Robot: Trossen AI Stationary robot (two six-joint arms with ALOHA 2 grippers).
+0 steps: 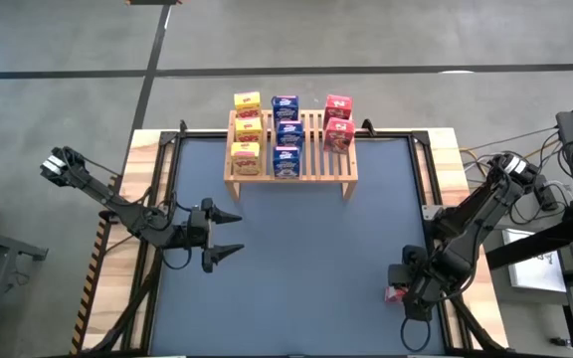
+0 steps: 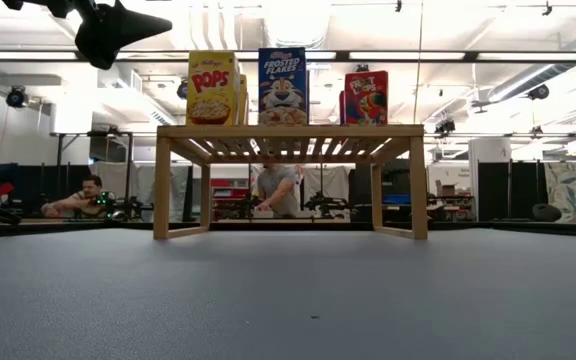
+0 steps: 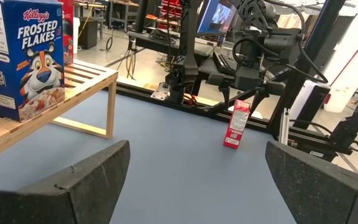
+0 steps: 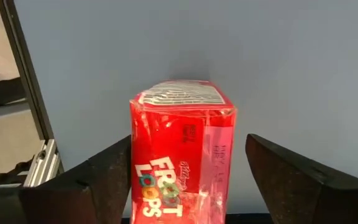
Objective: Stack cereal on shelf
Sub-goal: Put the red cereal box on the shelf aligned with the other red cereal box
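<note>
While eight small cereal boxes already stood on the slatted shelf [image 1: 289, 169] at the far middle of the table [image 1: 296, 249], three yellow [image 1: 246, 131], three blue [image 1: 286, 135] and two red [image 1: 337, 121], the last red box [image 1: 397, 292] stood upright on the mat near the right edge. The right gripper [image 1: 413, 294] was down over it, its fingers [image 4: 98, 177] set either side of the box with gaps showing, one narrow and one wider, so they were parted and not yet gripping. The left gripper [image 1: 229, 235] hung above the mat at the near left, jaws spread wide and empty.

The red box [image 4: 180, 155] looked like thin cardboard under a glossy clear wrap: probably very light, fairly stiff across its broad printed faces, but easy to dent at the edges and likely slick against the pads. It was tall and narrow, so it would probably tip at a nudge. The soundest hold seemed to be across the two flat opposite faces, around mid-height or a little above, squeezed gently and squarely so it would neither crush nor swing once lifted.
</note>
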